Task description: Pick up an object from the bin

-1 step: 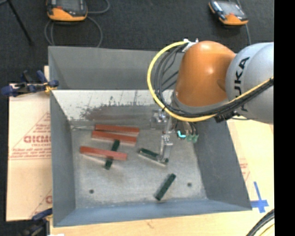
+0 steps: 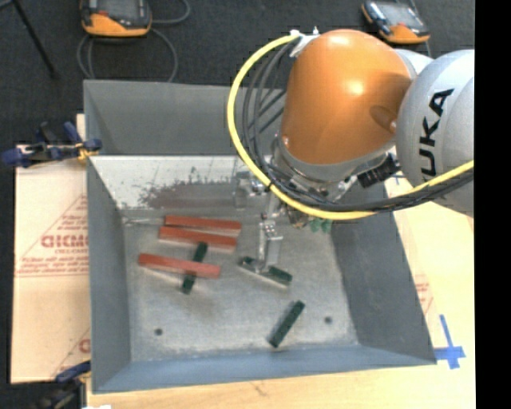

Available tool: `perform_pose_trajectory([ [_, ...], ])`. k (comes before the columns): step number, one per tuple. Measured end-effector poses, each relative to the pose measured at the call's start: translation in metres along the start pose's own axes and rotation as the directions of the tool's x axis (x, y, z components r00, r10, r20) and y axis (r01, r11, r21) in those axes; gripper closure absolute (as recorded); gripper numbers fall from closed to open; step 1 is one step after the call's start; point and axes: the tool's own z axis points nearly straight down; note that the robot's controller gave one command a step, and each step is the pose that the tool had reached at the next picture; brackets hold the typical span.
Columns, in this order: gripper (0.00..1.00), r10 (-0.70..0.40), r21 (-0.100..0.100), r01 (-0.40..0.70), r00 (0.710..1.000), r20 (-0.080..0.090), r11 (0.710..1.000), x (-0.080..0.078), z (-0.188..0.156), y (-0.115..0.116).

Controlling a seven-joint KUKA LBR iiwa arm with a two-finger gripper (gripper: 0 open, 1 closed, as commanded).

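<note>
Bin (image 2: pixel 108 264): nothing lifted yet. Gripper (image 2: pixel 263 257) sits low near the middle, right above a flat dark-green block (image 2: pixel 271 275) on the floor. Can't tell whether it's spread or closed. Three red-brown bars (image 2: pixel 200 232) lie to its left, other small green blocks (image 2: pixel 286 323) are scattered. Grasp and lift remain, I'd say.

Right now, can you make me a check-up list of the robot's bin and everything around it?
Surface: grey metal bin, floor speckled.
Job's things: dark green block lying flat mid-bin, right under the gripper.
Clutter: three red-brown bars left of centre, one small green block among them; a lone green block nearer the front.
Grippers: gripper down in mid-bin, just over the dark green block.
Cables: yellow cable looped round the orange wrist cover.
Surroundings: orange-and-black devices on the dark floor behind the bin.
</note>
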Motion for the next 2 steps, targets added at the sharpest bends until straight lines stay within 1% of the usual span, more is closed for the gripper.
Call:
perform_pose_trajectory([
  [1, 0.00, 0.023, -0.001, -0.023, 1.000, -0.015, 1.000, -0.040, 0.108, 0.085],
  [2, 0.00, -0.116, 0.000, 0.116, 0.993, -0.002, 0.993, -0.075, 0.264, 0.053],
])
